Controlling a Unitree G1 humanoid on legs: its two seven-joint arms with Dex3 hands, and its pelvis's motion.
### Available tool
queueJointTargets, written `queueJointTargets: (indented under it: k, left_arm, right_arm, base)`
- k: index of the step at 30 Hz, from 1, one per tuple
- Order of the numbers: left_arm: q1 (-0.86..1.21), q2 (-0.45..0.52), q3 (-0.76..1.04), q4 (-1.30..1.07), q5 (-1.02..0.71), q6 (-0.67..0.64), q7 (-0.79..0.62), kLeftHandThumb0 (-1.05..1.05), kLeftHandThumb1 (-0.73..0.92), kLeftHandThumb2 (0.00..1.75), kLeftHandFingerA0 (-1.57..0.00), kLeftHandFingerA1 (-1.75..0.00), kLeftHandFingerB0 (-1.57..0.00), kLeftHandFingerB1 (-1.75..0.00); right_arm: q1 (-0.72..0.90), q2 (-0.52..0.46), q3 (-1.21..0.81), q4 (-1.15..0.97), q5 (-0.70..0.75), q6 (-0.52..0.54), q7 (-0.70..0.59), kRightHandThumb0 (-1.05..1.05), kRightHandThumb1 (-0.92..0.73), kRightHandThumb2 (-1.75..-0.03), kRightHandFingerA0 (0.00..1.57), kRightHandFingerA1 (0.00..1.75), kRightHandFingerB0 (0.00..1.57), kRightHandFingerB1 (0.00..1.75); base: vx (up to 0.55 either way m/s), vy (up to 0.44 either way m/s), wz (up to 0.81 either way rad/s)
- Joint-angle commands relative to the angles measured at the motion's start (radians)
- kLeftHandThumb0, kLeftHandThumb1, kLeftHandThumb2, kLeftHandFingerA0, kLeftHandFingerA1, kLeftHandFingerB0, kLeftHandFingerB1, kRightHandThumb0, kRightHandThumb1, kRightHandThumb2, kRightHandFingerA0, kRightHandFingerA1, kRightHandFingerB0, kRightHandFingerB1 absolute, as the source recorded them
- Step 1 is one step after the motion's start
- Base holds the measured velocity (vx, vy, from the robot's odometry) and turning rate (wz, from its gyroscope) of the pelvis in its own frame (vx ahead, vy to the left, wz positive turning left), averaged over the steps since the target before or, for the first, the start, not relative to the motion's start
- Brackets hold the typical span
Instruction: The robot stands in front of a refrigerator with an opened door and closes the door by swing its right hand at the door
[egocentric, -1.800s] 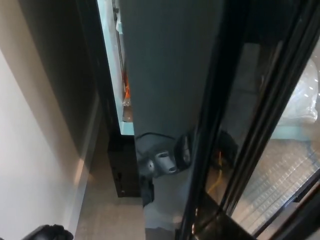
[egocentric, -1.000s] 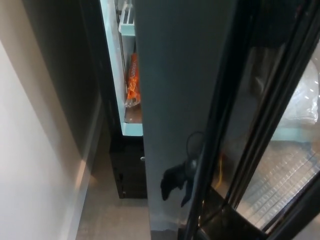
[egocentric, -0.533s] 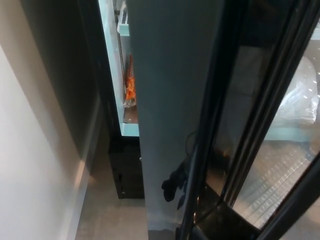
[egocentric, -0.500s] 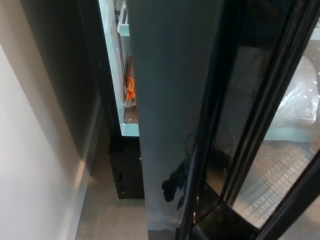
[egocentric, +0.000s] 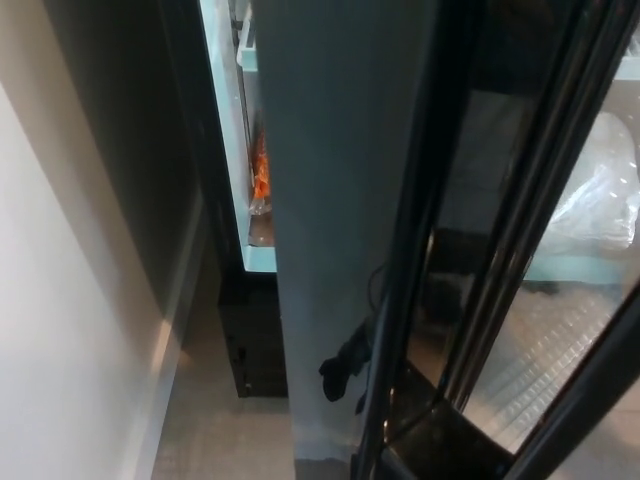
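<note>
The refrigerator door (egocentric: 340, 150) fills the middle as a tall grey panel, with a black frame (egocentric: 410, 250) along its right side. Left of the panel a narrow lit strip of the fridge interior (egocentric: 232, 130) shows, with an orange package (egocentric: 260, 178) on a pale shelf (egocentric: 258, 258). A small dark shape that looks like my right hand (egocentric: 343, 372) lies against the lower part of the grey panel, next to the black frame. Its outline is too dark to read. My left hand does not show.
A pale wall (egocentric: 70, 300) runs down the left, with a strip of floor (egocentric: 225, 430) between it and the fridge's black base (egocentric: 252, 340). On the right, glass (egocentric: 560, 330) shows a wire shelf and a clear plastic bag (egocentric: 600, 205).
The grey door panel has edged slightly left since a second ago, covering more of the orange package. The dark hand shape stays at nearly the same spot low on the panel.
</note>
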Motion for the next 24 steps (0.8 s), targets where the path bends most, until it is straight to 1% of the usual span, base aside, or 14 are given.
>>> queueJointTargets:
  k: [1,2,3,5,7,8,9,10,11,14,18,20,21,24]
  left_arm:
    - [-0.017,0.038,0.034,0.008,-0.013,-0.004,-0.023,-0.28,0.54,1.05,-0.09,-0.5,-0.08,-0.48]
    - [-0.016,0.038,0.034,0.008,-0.014,-0.004,-0.022,-0.28,0.54,1.05,-0.09,-0.5,-0.08,-0.48]
    - [-0.016,0.039,0.031,0.008,-0.01,-0.002,-0.021,-0.55,0.79,0.64,-0.27,-0.32,-0.24,-0.29]
    - [-0.018,0.041,0.027,0.008,-0.006,0.001,-0.022,-0.55,0.79,0.64,-0.27,-0.32,-0.24,-0.29]
    - [-0.019,0.041,0.029,0.006,-0.009,0.0,-0.026,-0.55,0.79,0.64,-0.27,-0.32,-0.24,-0.29]
    - [-0.019,0.043,0.028,0.006,-0.007,0.0,-0.028,-0.29,0.53,1.05,-0.08,-0.5,-0.08,-0.48]
    - [-0.019,0.045,0.026,0.005,-0.005,0.0,-0.029,-0.29,0.53,1.05,-0.08,-0.5,-0.08,-0.48]
    - [-0.018,0.047,0.024,0.006,-0.003,-0.005,-0.031,-0.55,0.79,0.64,-0.26,-0.32,-0.23,-0.29]
    - [-0.019,0.049,0.022,0.008,-0.001,-0.008,-0.034,-0.28,0.54,1.06,-0.08,-0.5,-0.08,-0.48]
    - [-0.022,0.048,0.016,0.008,0.005,0.004,-0.033,-0.29,0.54,1.06,-0.08,-0.5,-0.08,-0.48]
    - [-0.014,0.048,0.015,0.007,0.005,0.004,-0.032,-0.28,0.54,1.05,-0.08,-0.5,-0.08,-0.48]
    - [-0.014,0.047,0.015,0.009,0.006,0.004,-0.029,-0.28,0.53,1.05,-0.08,-0.5,-0.08,-0.48]
    - [-0.016,0.048,0.016,0.011,0.005,0.002,-0.031,-0.29,0.53,1.05,-0.08,-0.5,-0.08,-0.48]
    - [-0.023,0.047,0.014,0.013,0.007,0.006,-0.034,-0.29,0.54,1.05,-0.07,-0.49,-0.07,-0.48]
  right_arm:
    - [0.069,0.122,-0.325,-1.146,0.198,-0.117,-0.143,-0.63,-0.76,-0.63,0.24,0.42,0.28,0.32]
    - [0.069,0.121,-0.321,-1.146,0.204,-0.125,-0.142,-0.63,-0.76,-0.63,0.24,0.42,0.28,0.32]
    - [0.036,0.1,-0.315,-1.146,0.211,-0.145,-0.138,-0.62,-0.71,-0.61,0.26,0.41,0.31,0.33]
    - [-0.055,0.076,-0.316,-1.146,0.192,-0.16,-0.141,-0.69,-0.72,-0.62,0.26,0.4,0.34,0.32]
    - [-0.106,0.083,-0.322,-1.146,0.16,-0.148,-0.153,-0.69,-0.72,-0.62,0.26,0.4,0.34,0.32]
    - [-0.169,0.092,-0.301,-1.146,0.13,-0.133,-0.16,-0.69,-0.7,-0.62,0.3,0.39,0.38,0.35]
    - [-0.209,0.098,-0.285,-1.146,0.112,-0.123,-0.162,-0.69,-0.7,-0.62,0.3,0.39,0.38,0.35]
    - [-0.252,0.107,-0.252,-1.146,0.082,-0.108,-0.152,-0.7,-0.56,-0.93,0.23,0.49,0.29,0.49]
    - [-0.307,0.126,-0.197,-1.146,0.026,-0.078,-0.118,-0.76,-0.69,-0.61,0.29,0.45,0.32,0.37]
    - [-0.39,0.157,-0.114,-1.146,-0.065,-0.021,-0.061,-0.81,-0.73,-0.63,0.28,0.45,0.31,0.35]
    - [-0.637,0.152,0.09,-1.096,-0.117,0.117,0.037,-0.84,-0.71,-0.61,0.36,0.59,0.28,0.48]
    - [-0.715,0.161,0.1,-1.033,-0.265,0.155,0.077,-0.89,-0.78,-0.63,0.4,0.6,0.34,0.53]
    - [-0.686,0.147,0.118,-1.019,-0.278,0.158,0.114,-0.65,-0.69,-0.61,0.33,0.39,0.31,0.34]
    - [-0.619,0.095,0.161,-0.988,-0.265,0.167,0.206,-0.61,-0.72,-0.62,0.3,0.3,0.26,0.29]
  base:
    - [0.0,0.0,0.0]
    - [0.0,0.0,0.0]
    - [0.0,0.0,0.0]
    - [0.0,0.0,0.0]
    - [0.0,0.0,0.0]
    - [0.0,0.0,0.0]
    - [0.0,0.0,0.0]
    - [0.0,0.0,0.0]
    - [0.0,0.0,0.0]
    - [0.0,0.0,0.0]
    - [0.0,0.0,0.0]
    - [0.0,0.0,0.0]
    - [0.0,0.0,0.0]
    - [0.0,0.0,0.0]
